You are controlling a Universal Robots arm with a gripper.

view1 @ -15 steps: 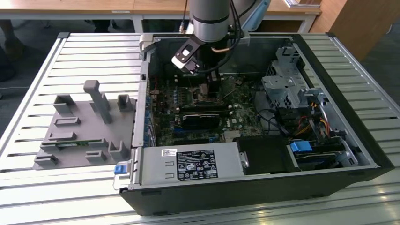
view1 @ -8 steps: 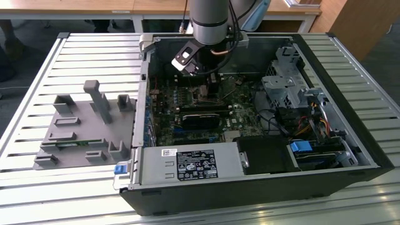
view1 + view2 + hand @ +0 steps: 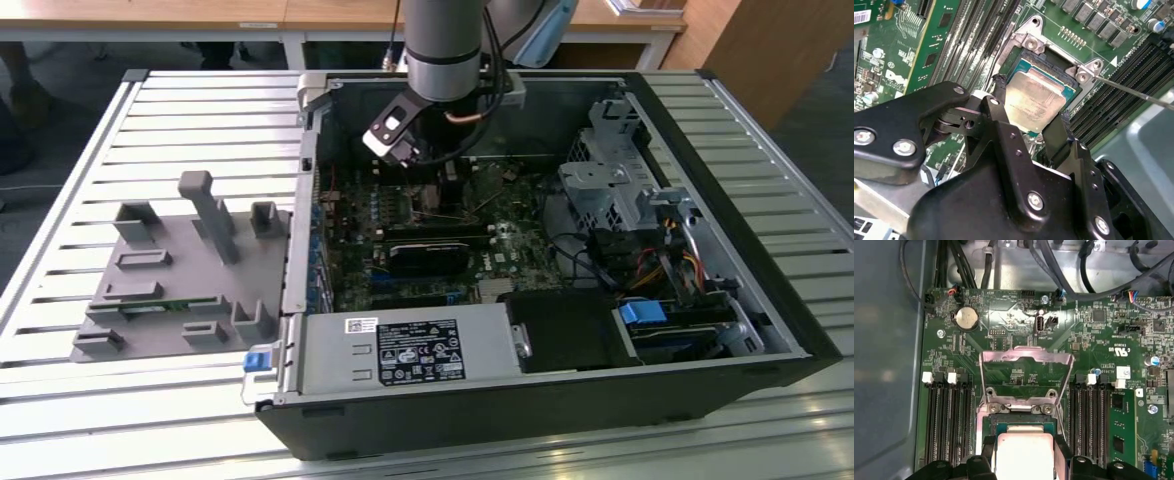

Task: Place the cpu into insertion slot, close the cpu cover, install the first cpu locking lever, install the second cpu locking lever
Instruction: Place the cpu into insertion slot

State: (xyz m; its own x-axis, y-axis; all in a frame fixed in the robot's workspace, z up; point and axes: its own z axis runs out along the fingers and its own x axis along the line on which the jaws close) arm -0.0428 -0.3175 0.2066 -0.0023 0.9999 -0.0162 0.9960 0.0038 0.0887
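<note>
— What surface is it?
— An open computer case (image 3: 534, 400) on a slatted table (image 3: 80, 200).
— And the gripper (image 3: 1031, 102)?
— Its jaws clasp the cpu (image 3: 1039, 95) by two edges, in the insertion slot (image 3: 1050, 57).
— Is there room?
— The cpu cover (image 3: 1026, 357) stands open; memory slots (image 3: 946, 420) run close on both sides.

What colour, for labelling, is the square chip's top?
Square cpu: pale silver-beige, best in second wrist view.

Open PC case (image 3: 534, 410) on slatted tabletop (image 3: 80, 400), grey holder block (image 3: 160, 290) beside it at the exterior view's left. PSU (image 3: 407, 355) along case's near edge.
</note>
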